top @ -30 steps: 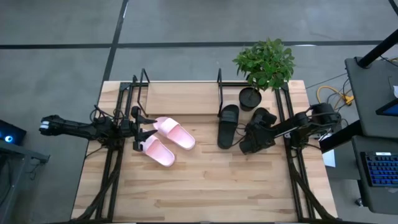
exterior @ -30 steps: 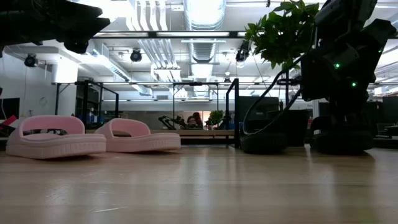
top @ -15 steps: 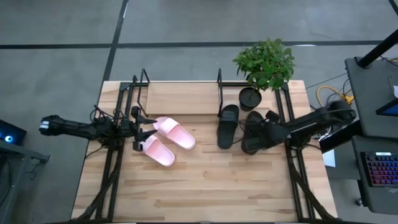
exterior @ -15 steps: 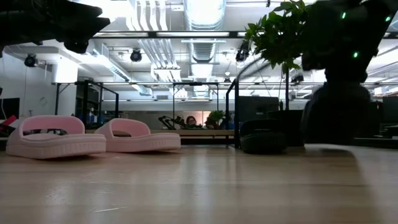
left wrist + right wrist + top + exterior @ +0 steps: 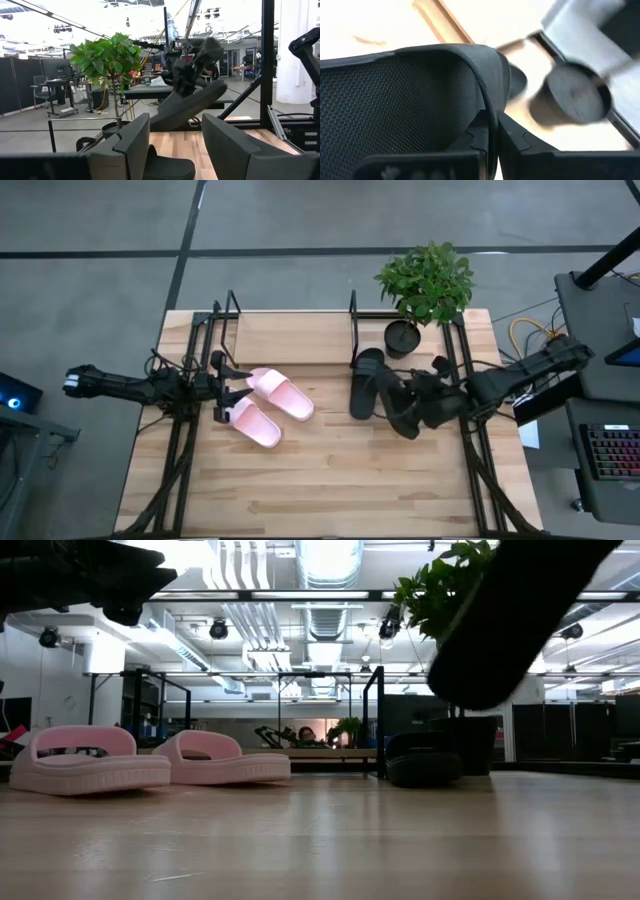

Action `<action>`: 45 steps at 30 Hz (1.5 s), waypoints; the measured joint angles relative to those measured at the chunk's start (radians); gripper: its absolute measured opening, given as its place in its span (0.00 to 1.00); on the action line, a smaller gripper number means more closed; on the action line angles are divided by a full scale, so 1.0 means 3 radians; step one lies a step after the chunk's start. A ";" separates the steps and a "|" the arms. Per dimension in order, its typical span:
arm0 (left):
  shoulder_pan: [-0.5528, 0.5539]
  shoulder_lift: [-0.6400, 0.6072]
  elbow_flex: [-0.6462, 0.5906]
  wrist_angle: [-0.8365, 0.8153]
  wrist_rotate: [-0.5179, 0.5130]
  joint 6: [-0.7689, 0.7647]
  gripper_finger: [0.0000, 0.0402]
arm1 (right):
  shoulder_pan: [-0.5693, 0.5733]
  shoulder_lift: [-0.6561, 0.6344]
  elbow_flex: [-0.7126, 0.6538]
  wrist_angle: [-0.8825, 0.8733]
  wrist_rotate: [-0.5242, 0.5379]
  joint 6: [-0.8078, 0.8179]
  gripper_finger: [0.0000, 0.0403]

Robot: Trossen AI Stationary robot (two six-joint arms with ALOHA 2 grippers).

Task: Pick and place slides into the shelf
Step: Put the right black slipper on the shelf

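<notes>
My right gripper (image 5: 425, 402) is shut on a black slide (image 5: 402, 412), which it holds in the air over the right half of the table; the slide (image 5: 500, 630) shows tilted in the low view. The other black slide (image 5: 366, 380) lies sole down on the table in front of the shelf (image 5: 290, 340). Two pink slides (image 5: 283, 394) (image 5: 252, 421) lie sole down on the left half. My left gripper (image 5: 222, 390) waits open beside the pink pair, touching nothing. My right gripper pinches the black slide's strap at its edge (image 5: 490, 95) between its two fingers, one on the mesh-lined inner side and one on the outer side. The fingers come slanting down from the table's right. The slide (image 5: 190, 107) is lifted clear and hangs tilted.
A potted plant (image 5: 428, 278) in a black pot (image 5: 402, 337) stands at the far right, next to the shelf's right upright (image 5: 353, 320). Black arm frames run along both table sides. The near half of the table (image 5: 330, 490) is bare wood.
My right gripper has risen and tipped from pointing steeply down toward level, keeping its hold on the black slide. The slide has come off the table, lifted clear, and now hangs tilted a little nearer the table's middle.
</notes>
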 joint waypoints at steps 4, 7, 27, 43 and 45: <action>-0.0001 0.0003 -0.0001 -0.0002 0.0006 -0.0020 0.41 | 0.0117 -0.0120 -0.0058 0.0807 0.0175 -0.0555 0.02; -0.0001 0.0006 -0.0001 -0.0001 0.0009 -0.0020 0.41 | 0.0156 -0.0135 -0.0122 0.1473 0.0182 -0.1086 0.02; 0.0000 0.0509 0.0004 0.0611 0.0669 0.0092 0.41 | 0.0153 0.0674 -0.0558 0.4628 -0.0733 -0.3055 0.02; 0.0000 0.1681 0.0480 0.1069 0.0988 0.0449 0.49 | 0.0096 0.0810 -0.0537 0.4808 -0.0987 -0.3135 0.02; 0.0000 0.1844 0.0606 0.1052 0.0997 0.0510 0.55 | 0.0084 0.0812 -0.0537 0.4805 -0.1108 -0.3127 0.02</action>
